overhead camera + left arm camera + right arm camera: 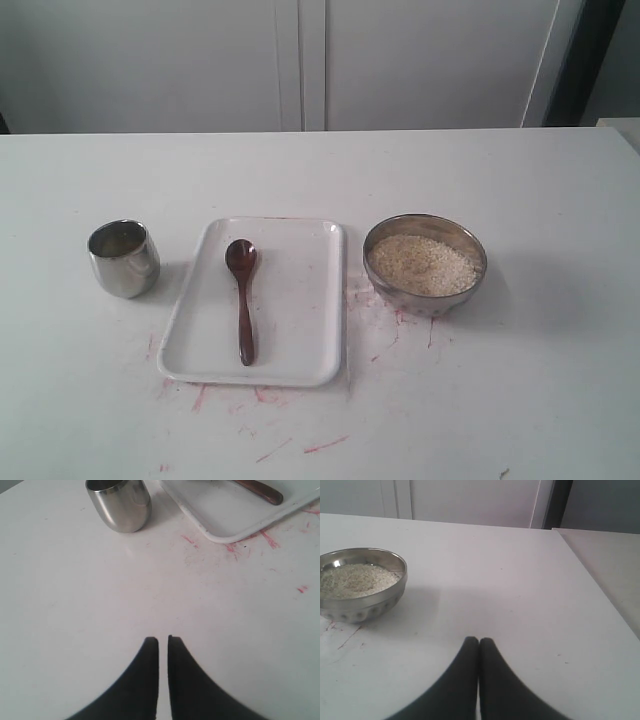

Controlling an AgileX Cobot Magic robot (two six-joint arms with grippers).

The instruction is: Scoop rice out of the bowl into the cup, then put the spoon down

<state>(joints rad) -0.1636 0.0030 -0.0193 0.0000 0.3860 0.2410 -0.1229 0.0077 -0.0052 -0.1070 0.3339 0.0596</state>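
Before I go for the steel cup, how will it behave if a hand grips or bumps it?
The cup has polished, rounded sides that taper toward the base, so a pinch may slip. It looks empty and thin-walled, so it is probably light and apt to slide or tip if bumped. Rigid metal, unlikely to deform.

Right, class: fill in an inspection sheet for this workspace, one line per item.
Surface: white table with red marks around the tray.
Job's things: dark brown wooden spoon lying on flat white rectangular tray; in the exterior view, small shiny steel cup to its left, round metal bowl of pale rice grains to its right.
Clutter: nothing seen.
Grippers: left gripper slightly open, right gripper shut, both empty.
Cables: nothing seen.
Surroundings: white panelled wall behind.
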